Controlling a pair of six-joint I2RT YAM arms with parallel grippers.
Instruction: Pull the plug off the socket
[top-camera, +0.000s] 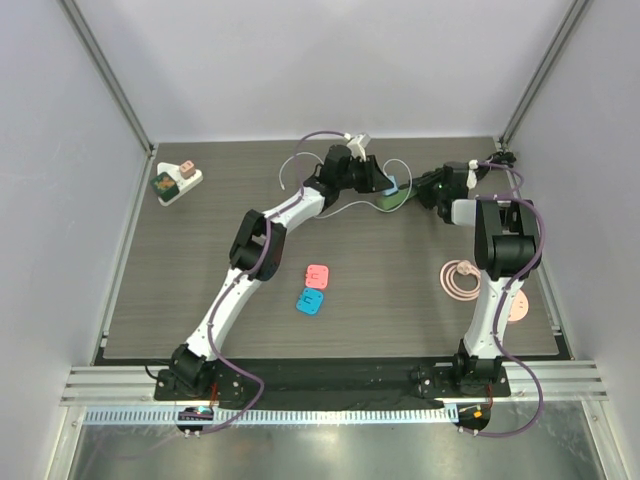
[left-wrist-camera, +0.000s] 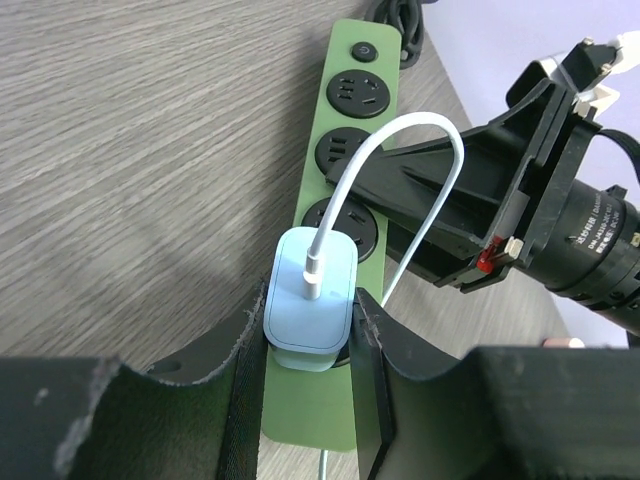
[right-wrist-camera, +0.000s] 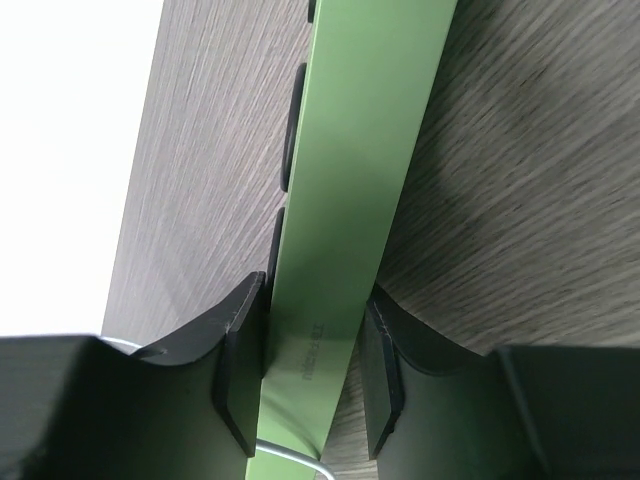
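A green power strip (left-wrist-camera: 312, 412) lies on the dark wood table at the back middle (top-camera: 397, 202). A pale blue plug (left-wrist-camera: 310, 300) with a white cable (left-wrist-camera: 400, 125) sits on the strip's socket nearest my left wrist camera. My left gripper (left-wrist-camera: 305, 335) is shut on the plug, one finger on each side of its body. My right gripper (right-wrist-camera: 312, 350) is shut across the strip's (right-wrist-camera: 360, 150) thickness, from the right side. In the top view the two grippers (top-camera: 385, 184) (top-camera: 428, 190) meet over the strip.
Back left stands a white adapter block (top-camera: 177, 181). Mid-table lie a pink square (top-camera: 319, 274) and a blue square (top-camera: 311, 301). A pink coiled cable (top-camera: 461, 279) lies by the right arm. White walls close the table's sides and back.
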